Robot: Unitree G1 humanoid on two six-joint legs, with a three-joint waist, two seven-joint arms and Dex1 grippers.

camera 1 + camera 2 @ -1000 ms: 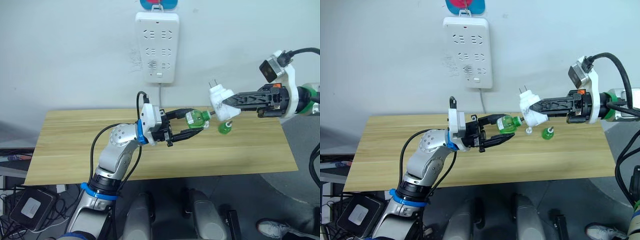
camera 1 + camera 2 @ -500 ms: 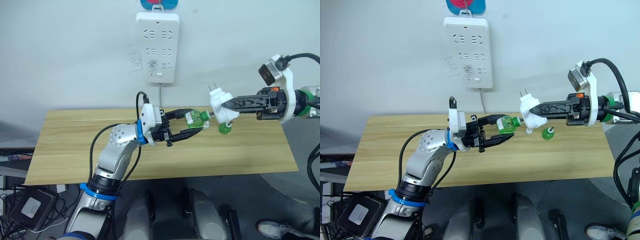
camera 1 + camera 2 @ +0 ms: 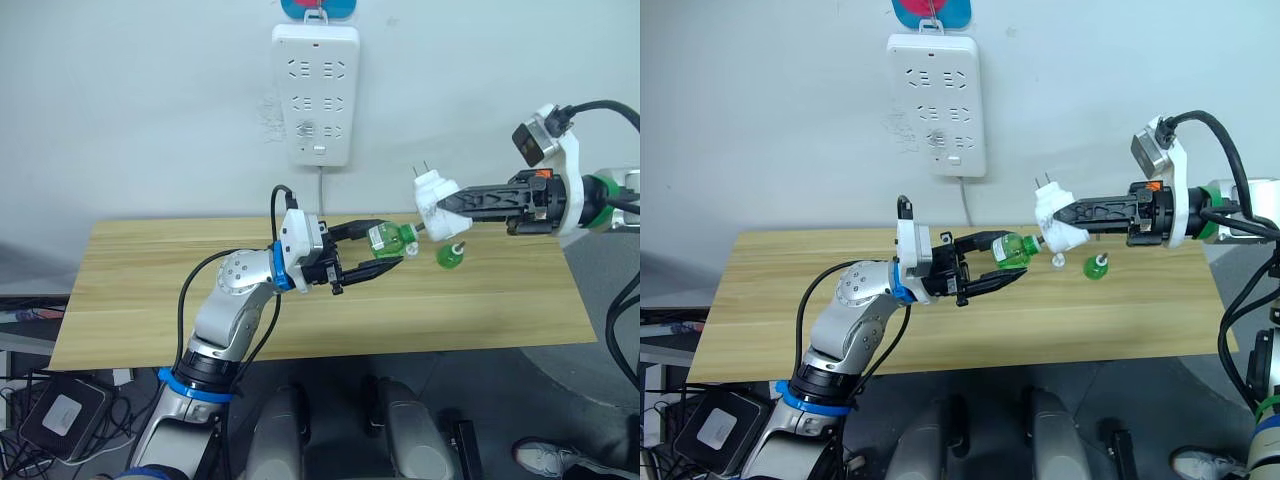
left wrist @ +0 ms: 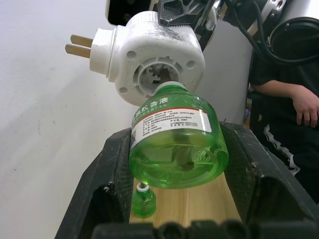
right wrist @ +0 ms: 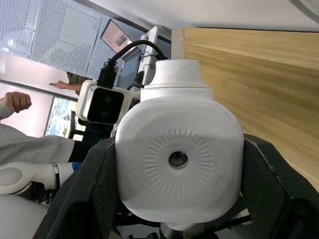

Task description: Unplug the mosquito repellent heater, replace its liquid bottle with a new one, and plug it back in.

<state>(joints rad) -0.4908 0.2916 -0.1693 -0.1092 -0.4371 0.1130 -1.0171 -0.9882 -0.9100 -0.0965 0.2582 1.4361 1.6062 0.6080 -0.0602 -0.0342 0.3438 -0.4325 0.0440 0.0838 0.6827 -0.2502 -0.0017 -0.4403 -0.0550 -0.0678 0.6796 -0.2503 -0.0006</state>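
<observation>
Wooden tabletop (image 3: 300, 300) below; heater (image 3: 437, 194) clamped in right gripper (image 3: 447, 203), green bottle (image 3: 392, 237) clamped in left gripper (image 3: 385, 247), neck held at heater socket; misalignment risked, thread jammed or bottle dropped

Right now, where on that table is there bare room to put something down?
The table's whole left half lies bare, and so does its front right corner. It is crowded at the back right, where both grippers meet over the small bottle.

Robot lab: pegboard walls (image 5: 60, 35), wall monitor (image 5: 121, 37).
</observation>
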